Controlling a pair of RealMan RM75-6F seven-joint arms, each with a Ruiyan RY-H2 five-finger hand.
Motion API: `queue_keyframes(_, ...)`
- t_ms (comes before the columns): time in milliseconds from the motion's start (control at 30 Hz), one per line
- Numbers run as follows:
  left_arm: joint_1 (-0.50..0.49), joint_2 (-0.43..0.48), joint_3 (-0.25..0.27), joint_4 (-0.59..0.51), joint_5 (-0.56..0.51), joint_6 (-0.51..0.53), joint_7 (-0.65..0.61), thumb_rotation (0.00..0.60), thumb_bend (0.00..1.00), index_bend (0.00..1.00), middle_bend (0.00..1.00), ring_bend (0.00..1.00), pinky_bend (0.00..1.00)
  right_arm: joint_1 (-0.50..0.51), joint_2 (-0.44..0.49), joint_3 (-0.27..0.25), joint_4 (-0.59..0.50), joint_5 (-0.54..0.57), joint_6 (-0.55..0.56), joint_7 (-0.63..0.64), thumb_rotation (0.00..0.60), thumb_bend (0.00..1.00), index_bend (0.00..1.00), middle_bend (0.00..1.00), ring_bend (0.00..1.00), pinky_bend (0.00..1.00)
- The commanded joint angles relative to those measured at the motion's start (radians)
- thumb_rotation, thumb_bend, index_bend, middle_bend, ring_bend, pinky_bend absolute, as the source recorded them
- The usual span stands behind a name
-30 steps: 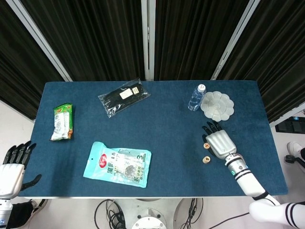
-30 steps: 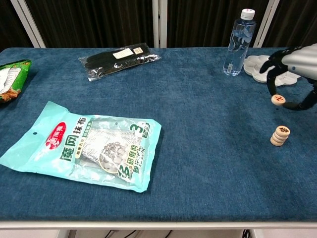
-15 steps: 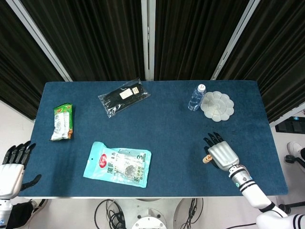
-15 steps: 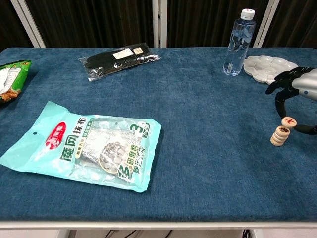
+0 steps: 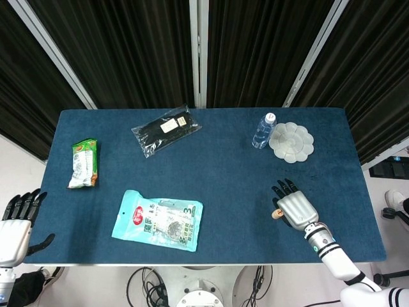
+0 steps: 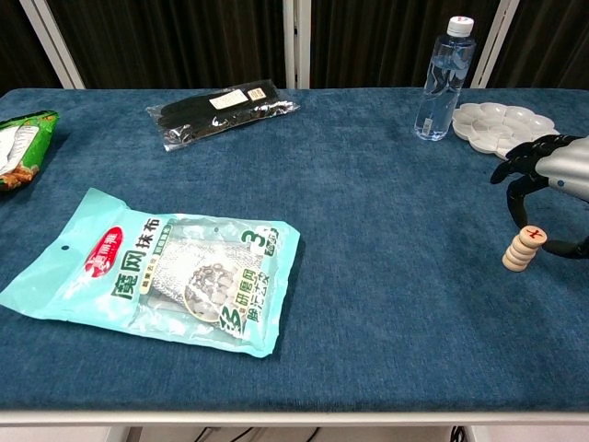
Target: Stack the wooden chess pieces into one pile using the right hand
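A short pile of round wooden chess pieces (image 6: 521, 251) stands near the table's right edge. It shows in the head view as a tan disc (image 5: 277, 213) at the hand's left side. The top piece (image 6: 531, 237), marked with a red character, sits on the pile, slightly offset to the right. My right hand (image 6: 555, 175) (image 5: 296, 208) arches over it, a finger and the thumb close on either side of that piece, seemingly still pinching it. My left hand (image 5: 16, 220) hangs off the table's near-left corner, fingers apart and holding nothing.
A water bottle (image 6: 442, 78) and a white flower-shaped palette (image 6: 502, 124) stand behind the right hand. A teal cloth packet (image 6: 152, 267) lies front left, a black packet (image 6: 221, 110) at the back, a green snack bag (image 6: 18, 147) far left.
The right hand carried the red-marked piece toward me from the spot behind the pile and lowered it onto the top. The left hand stayed still.
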Motion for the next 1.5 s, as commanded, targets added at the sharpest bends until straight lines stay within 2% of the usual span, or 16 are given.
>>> queue_keyframes(33, 0.0, 0.0, 0.0, 0.0, 0.001, 0.0, 0.001, 0.6, 0.19, 0.04, 0.0, 0.0, 0.0, -0.004, -0.001, 0.002, 0.0, -0.007, 0.006, 0.004, 0.6, 0.31, 0.54, 0.14, 0.0, 0.0)
queue_keyframes(967, 0.002, 0.01, 0.004, -0.007, 0.012, 0.005, -0.028, 0.6, 0.19, 0.04, 0.0, 0.0, 0.0, -0.013, -0.012, 0.011, 0.006, -0.016, -0.007, -0.023, 0.6, 0.3, 0.47, 0.13, 0.0, 0.0)
queue_keyframes(1500, 0.002, 0.01, 0.004, -0.007, 0.013, 0.006, -0.029, 0.6, 0.19, 0.04, 0.0, 0.0, 0.0, -0.013, 0.003, 0.012, -0.008, -0.004, -0.021, -0.036, 0.6, 0.28, 0.39, 0.11, 0.0, 0.0)
